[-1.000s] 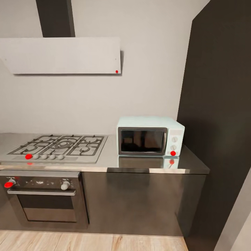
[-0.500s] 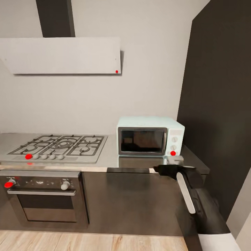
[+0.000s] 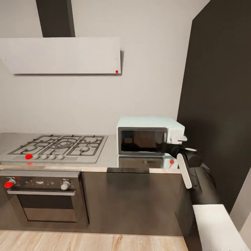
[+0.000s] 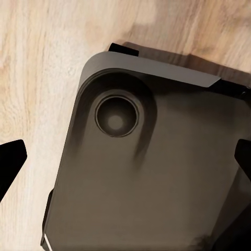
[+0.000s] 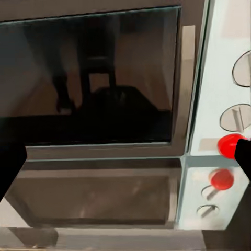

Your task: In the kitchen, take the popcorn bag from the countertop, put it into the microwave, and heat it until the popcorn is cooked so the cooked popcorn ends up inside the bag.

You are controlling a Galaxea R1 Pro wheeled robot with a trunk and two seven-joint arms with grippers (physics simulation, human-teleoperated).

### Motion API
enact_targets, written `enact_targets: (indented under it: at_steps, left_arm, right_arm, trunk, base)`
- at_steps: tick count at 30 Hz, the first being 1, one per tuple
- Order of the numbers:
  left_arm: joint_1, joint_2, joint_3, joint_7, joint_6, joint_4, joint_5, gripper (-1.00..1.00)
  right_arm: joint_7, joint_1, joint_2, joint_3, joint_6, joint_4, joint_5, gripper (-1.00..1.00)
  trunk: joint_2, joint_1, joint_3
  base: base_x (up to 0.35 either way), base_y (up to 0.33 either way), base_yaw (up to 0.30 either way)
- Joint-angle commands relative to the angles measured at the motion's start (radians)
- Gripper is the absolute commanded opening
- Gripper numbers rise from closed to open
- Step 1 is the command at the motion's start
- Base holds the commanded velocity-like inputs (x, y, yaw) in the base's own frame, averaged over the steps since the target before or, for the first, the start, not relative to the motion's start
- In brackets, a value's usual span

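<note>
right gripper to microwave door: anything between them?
Nothing visible. The right gripper hangs just in front of the microwave, near the closed door's right edge beside the knob panel. The right wrist view looks straight onto the dark glass and the bare countertop below.

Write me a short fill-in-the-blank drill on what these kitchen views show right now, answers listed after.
1. The dark glass door of the pale mint-white microwave is ____.
2. The red light on the flat white hood sits near its lower ____ corner.
3. The grated steel gas hob sits directly above the black-and-steel ____.
4. The arm raised in front of the microwave is the robot's ____ arm.

Missing words: closed; right; oven; right
</note>
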Motion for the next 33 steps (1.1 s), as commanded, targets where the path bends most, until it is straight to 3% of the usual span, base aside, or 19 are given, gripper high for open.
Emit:
enact_targets:
  at_steps: [1, 5, 7, 9, 12, 13, 18, 33]
  left_arm:
    - [0.000, 0.000, -0.009, 0.005, -0.002, -0.001, 0.009, 1.00]
    - [0.000, 0.000, -0.009, 0.005, -0.001, -0.001, 0.010, 1.00]
    - [0.000, 0.000, -0.009, 0.005, -0.001, -0.001, 0.008, 1.00]
    - [0.000, 0.000, -0.007, 0.005, -0.002, -0.001, 0.008, 1.00]
    - [0.000, 0.000, -0.007, 0.005, -0.001, -0.001, 0.008, 1.00]
    - [0.000, 0.000, -0.009, 0.005, -0.002, -0.001, 0.008, 1.00]
    - [0.000, 0.000, -0.009, 0.005, -0.002, -0.002, 0.008, 1.00]
    - [0.000, -0.002, -0.009, 0.008, -0.001, -0.006, 0.008, 1.00]
  right_arm:
    - [-0.005, 0.000, 0.000, 0.001, -0.039, 0.034, -0.007, 1.00]
    - [-0.005, 0.000, 0.000, 0.002, -0.252, 0.223, -0.006, 1.00]
    - [-0.005, 0.000, -0.002, 0.003, -0.426, 0.362, -0.005, 1.00]
    - [-0.003, 0.000, -0.003, 0.003, -0.530, 0.429, -0.003, 1.00]
    - [-0.004, 0.000, -0.003, 0.004, -0.595, 0.483, 0.000, 1.00]
    - [-0.023, 0.000, -0.011, 0.004, -0.665, 0.553, 0.050, 1.00]
    - [-0.048, 0.000, -0.007, 0.005, -0.706, 0.576, 0.100, 1.00]
    - [-0.037, 0.000, -0.015, 0.013, -0.687, 0.573, 0.105, 1.00]
  trunk:
    - [-0.001, 0.000, -0.001]
    - [-0.001, 0.000, -0.001]
    - [-0.001, 0.000, -0.001]
    - [-0.001, 0.000, -0.001]
    - [-0.001, 0.000, -0.001]
    - [-0.001, 0.000, -0.001]
    - [-0.001, 0.000, -0.001]
    - [-0.001, 0.000, -0.001]
  base:
    - [0.000, 0.000, 0.000]
    - [0.000, 0.000, 0.000]
    - [0.000, 0.000, 0.000]
    - [0.000, 0.000, 0.000]
    - [0.000, 0.000, 0.000]
    - [0.000, 0.000, 0.000]
    - [0.000, 0.000, 0.000]
    - [0.018, 0.000, 0.000]
